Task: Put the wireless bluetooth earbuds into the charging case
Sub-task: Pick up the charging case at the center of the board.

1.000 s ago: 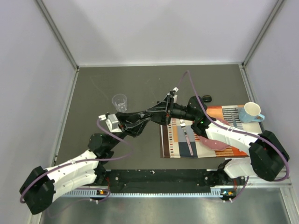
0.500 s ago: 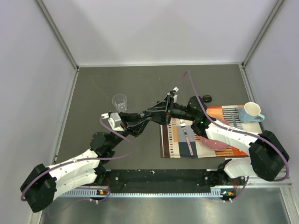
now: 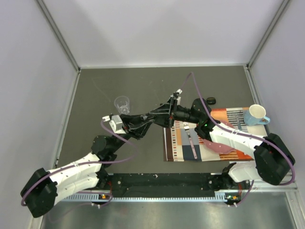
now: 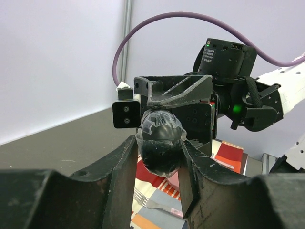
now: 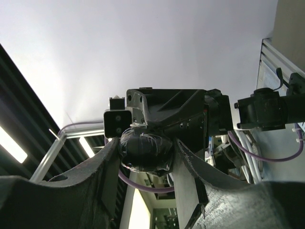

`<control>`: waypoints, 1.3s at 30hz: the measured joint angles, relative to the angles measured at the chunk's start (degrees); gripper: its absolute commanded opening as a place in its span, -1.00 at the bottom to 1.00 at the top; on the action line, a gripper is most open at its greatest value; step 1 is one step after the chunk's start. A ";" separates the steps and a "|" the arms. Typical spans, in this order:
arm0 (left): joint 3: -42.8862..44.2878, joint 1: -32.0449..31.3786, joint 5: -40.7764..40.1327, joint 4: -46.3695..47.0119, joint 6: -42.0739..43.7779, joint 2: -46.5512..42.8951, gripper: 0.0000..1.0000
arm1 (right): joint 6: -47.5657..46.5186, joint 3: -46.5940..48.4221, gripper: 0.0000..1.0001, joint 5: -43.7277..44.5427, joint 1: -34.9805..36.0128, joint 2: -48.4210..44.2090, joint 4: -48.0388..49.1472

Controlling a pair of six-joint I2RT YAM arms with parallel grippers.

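**Drop risk: two grips, one piece, mid-air**

Top ext: L gripper (image 3: 167, 114) & R gripper (image 3: 177, 112) are meeting nose-to-nose above the table (image 3: 109, 81), over the placemat's (image 3: 174, 150) far-left corner. If one is slackening early or both are pulling unevenly, the piece is prob. dropping near the fork (image 3: 190, 138). Clear cup (image 3: 122, 104) & mug (image 3: 257, 114) are standing well apart, not blocking. Earbuds: not making them out; small dark item (image 3: 210, 100) beyond the mat, can't tell what.

L wrist: L fingers are pinching a black taped lump, prob. the charging case (image 4: 161, 138); R gripper is crowding right behind.

R wrist: R fingers (image 5: 110, 162) are pressing it on both sides too.
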 measured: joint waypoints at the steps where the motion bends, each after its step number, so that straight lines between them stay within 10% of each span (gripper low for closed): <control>1: 0.00 0.00 -0.02 0.09 -0.02 0.00 -0.22 | 0.00 0.00 -1.00 0.02 0.00 0.00 0.02; 13: 0.00 -0.04 -0.22 0.68 -0.20 0.39 -1.00 | 0.09 0.00 -0.92 0.44 0.00 0.00 0.00; 25: -0.98 -0.09 -1.31 0.31 -1.09 -0.52 -1.00 | -12.74 2.86 0.94 -0.52 0.04 -0.09 -8.98; 39: -11.34 -0.09 -4.11 8.04 0.11 -8.22 -1.00 | -51.32 13.31 0.97 6.91 0.15 -10.71 -42.34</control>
